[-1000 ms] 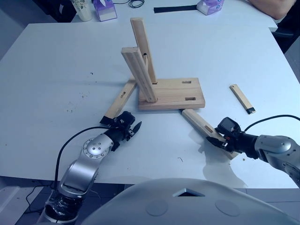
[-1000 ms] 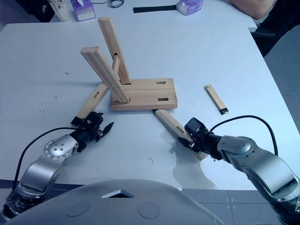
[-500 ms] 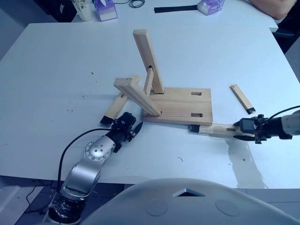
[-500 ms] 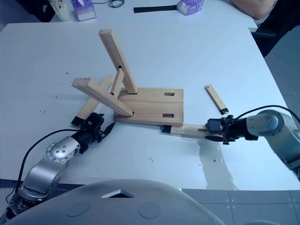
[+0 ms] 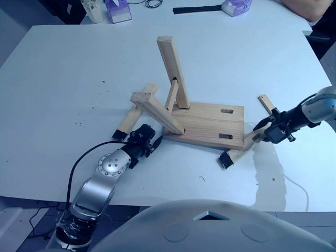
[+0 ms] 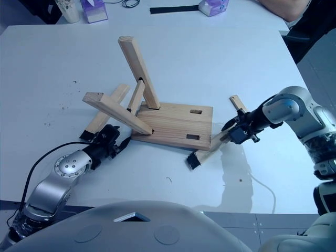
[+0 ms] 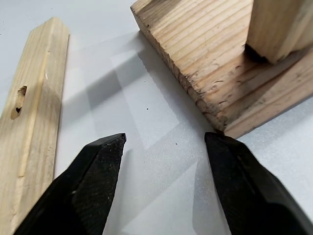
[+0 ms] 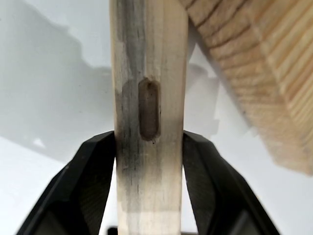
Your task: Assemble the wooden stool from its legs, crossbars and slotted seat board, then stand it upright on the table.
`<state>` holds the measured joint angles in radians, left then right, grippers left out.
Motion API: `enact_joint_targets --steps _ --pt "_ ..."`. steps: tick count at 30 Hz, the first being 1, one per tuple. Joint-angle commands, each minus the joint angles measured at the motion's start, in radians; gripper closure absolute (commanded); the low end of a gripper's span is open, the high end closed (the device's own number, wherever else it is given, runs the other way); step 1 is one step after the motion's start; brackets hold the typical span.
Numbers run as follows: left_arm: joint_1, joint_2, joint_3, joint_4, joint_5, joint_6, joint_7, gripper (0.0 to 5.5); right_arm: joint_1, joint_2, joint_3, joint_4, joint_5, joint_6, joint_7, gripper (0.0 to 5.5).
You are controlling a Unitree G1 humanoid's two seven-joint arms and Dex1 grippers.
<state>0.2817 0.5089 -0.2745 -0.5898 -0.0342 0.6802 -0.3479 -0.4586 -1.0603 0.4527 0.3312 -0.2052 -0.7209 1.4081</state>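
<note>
White table (image 5: 58, 79), scuffed, bore the whole lot.

Item: seat board (image 5: 210, 123), flat at centre frame. Two legs (image 5: 173, 68) stood socketed in its left end, both tilted, with a crossbar (image 5: 171, 95) between them.

Item: loose leg (image 5: 134, 116), flat, left of the board.

Item: short slat (image 5: 265, 103), flat, at right of frame.

Left arm lay low at lower left, elbow bent. Its left gripper (image 5: 154, 143) sat close by the board's lower-left corner, fingers part open and holding nothing.

Right arm reached in from the right edge. Its right gripper (image 5: 261, 132) was clamped on a third leg (image 5: 239, 152) (black-capped end toward lower centre), which slanted just beside the board's lower-right corner.

Half a second before, that leg had lain level along the board's lower edge, with the gripper lower in frame. Board and legs had since shifted slightly right.
</note>
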Motion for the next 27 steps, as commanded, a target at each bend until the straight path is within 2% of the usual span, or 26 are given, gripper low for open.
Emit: enact_joint_targets --steps 1,5,8,14,19,20,23,27 --pt "0.002 0.024 -0.037 0.045 0.009 0.047 -0.034 2.46 -0.130 0.079 0.036 0.133 -0.106 -0.175 -0.071 3.44" --pt "-0.007 0.039 -0.042 0.048 0.007 0.047 -0.052 2.46 -0.245 0.122 0.087 0.318 -0.310 -0.366 -0.207 3.44" --pt "-0.011 0.046 -0.046 0.046 0.006 0.050 -0.062 2.46 -0.351 0.152 0.150 0.439 -0.529 -0.482 -0.375 3.44" --pt "0.000 0.051 -0.052 0.039 0.006 0.052 -0.065 2.46 -0.499 0.185 0.286 0.556 -0.869 -0.594 -0.720 3.44" --pt "0.003 0.052 -0.057 0.036 0.006 0.053 -0.066 2.46 -0.518 0.192 0.343 0.594 -0.948 -0.631 -0.886 3.44" --pt "0.003 0.053 -0.056 0.036 0.006 0.053 -0.067 2.46 -0.515 0.186 0.350 0.596 -0.955 -0.632 -0.906 3.08" --pt "0.005 0.058 -0.054 0.036 0.005 0.051 -0.070 2.46 -0.510 0.159 0.364 0.591 -0.981 -0.623 -0.952 2.61" --pt "-0.004 0.064 -0.051 0.039 0.003 0.049 -0.080 2.46 -0.525 0.111 0.373 0.586 -1.006 -0.586 -0.984 2.61"
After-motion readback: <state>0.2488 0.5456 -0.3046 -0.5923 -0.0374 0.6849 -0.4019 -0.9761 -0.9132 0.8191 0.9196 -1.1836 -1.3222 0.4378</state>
